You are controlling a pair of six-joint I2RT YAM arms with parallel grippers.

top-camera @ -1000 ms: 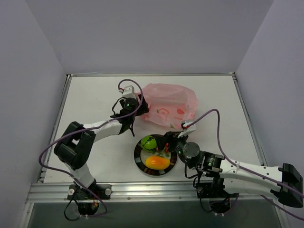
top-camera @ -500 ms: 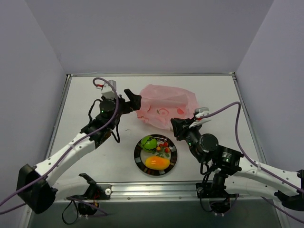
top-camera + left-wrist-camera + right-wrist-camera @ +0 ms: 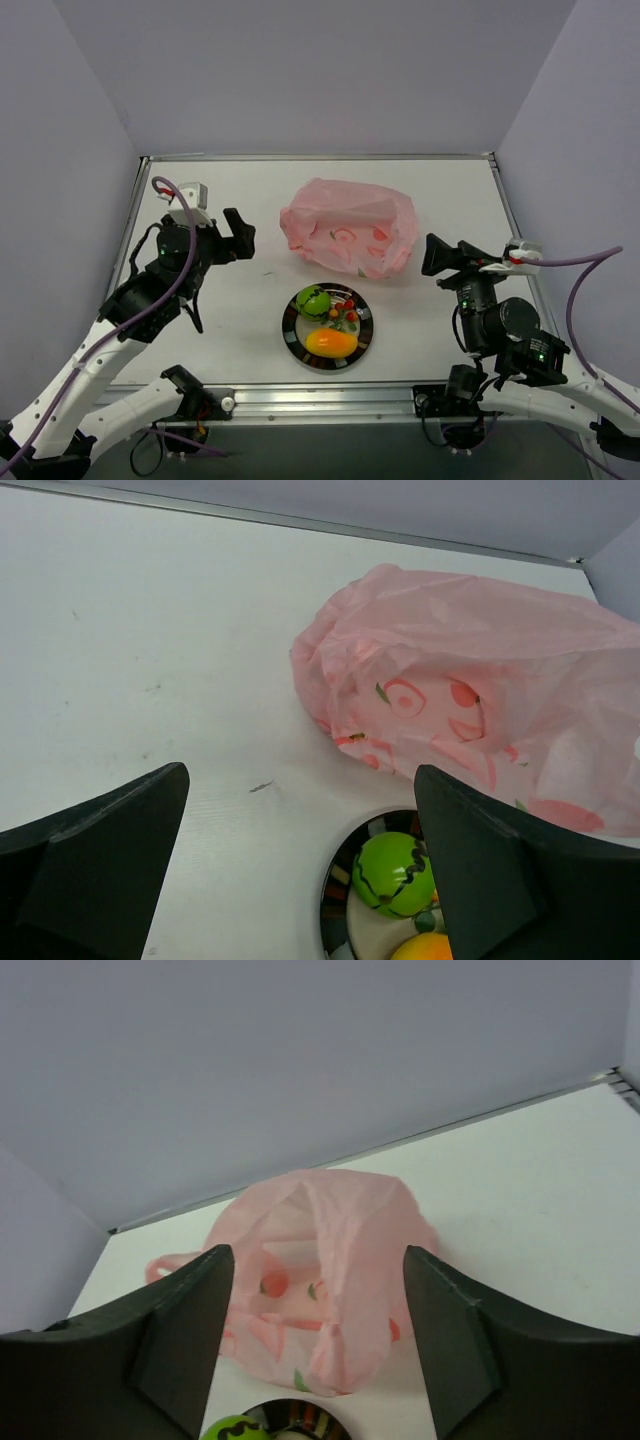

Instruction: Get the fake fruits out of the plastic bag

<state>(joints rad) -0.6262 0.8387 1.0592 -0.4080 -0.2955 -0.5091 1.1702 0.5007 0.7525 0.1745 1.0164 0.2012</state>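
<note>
Lying crinkled, translucent pink bag (image 3: 350,228) neighbours round plate (image 3: 288,324).

three fake fruits (image 3: 328,318) on plate (image 3: 292,330); plastic bag (image 3: 350,225) lies beyond it.

I had the plastic bag (image 3: 350,225) on the table (image 3: 450,200), far side, approx. centre. The plate (image 3: 287,322) sat just in front of it, toward the arm bases; couldn't tell if the two touched. On the plate: round fruit (image 3: 312,300) at far left, berry cluster (image 3: 347,312) just to its right, oblong fruit (image 3: 331,342) at the near side. L gripper (image 3: 243,234) hung left of the bag, R gripper (image 3: 430,255) right of it, both apart from it.
</note>
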